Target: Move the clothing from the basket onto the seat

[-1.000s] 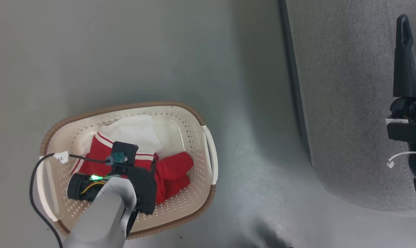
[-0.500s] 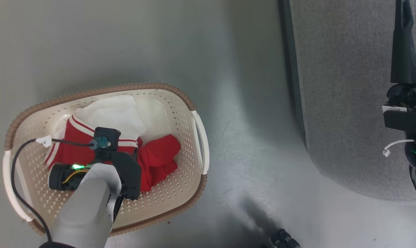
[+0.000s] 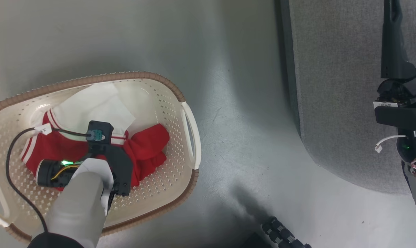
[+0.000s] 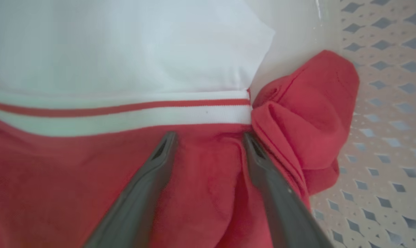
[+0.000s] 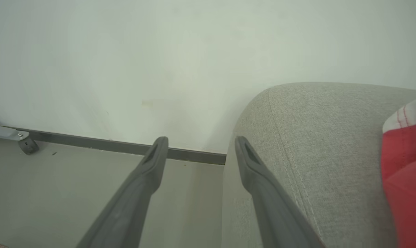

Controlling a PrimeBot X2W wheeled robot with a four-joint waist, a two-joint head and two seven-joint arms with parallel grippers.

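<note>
The cream basket (image 3: 189, 131) with its brown rim stands on the floor at the lower left of the head view. Red clothing (image 3: 149, 148) with a white panel (image 3: 90, 106) lies in it. My left arm (image 3: 104, 165) reaches down into the basket. In the left wrist view my left gripper (image 4: 208, 137) is open, its fingers (image 4: 152, 172) pressed onto red fabric (image 4: 208, 172) just below a white stripe (image 4: 125, 117). My right gripper (image 5: 200, 140) is open and holds nothing, beside the grey sofa (image 5: 314, 137). Another red and white garment (image 5: 406, 155) lies on the sofa (image 3: 335, 86).
Bare grey floor (image 3: 235, 120) separates the basket from the sofa's rounded edge. A dark ribbed part (image 3: 283, 234) shows at the bottom of the head view. In the right wrist view a pale wall (image 5: 159, 51), a dark skirting board (image 5: 90, 143) and a caster wheel (image 5: 27, 146) stand behind.
The head camera has moved, so the whole picture has shifted left and up. My left arm stays over the same red garment in the basket.
</note>
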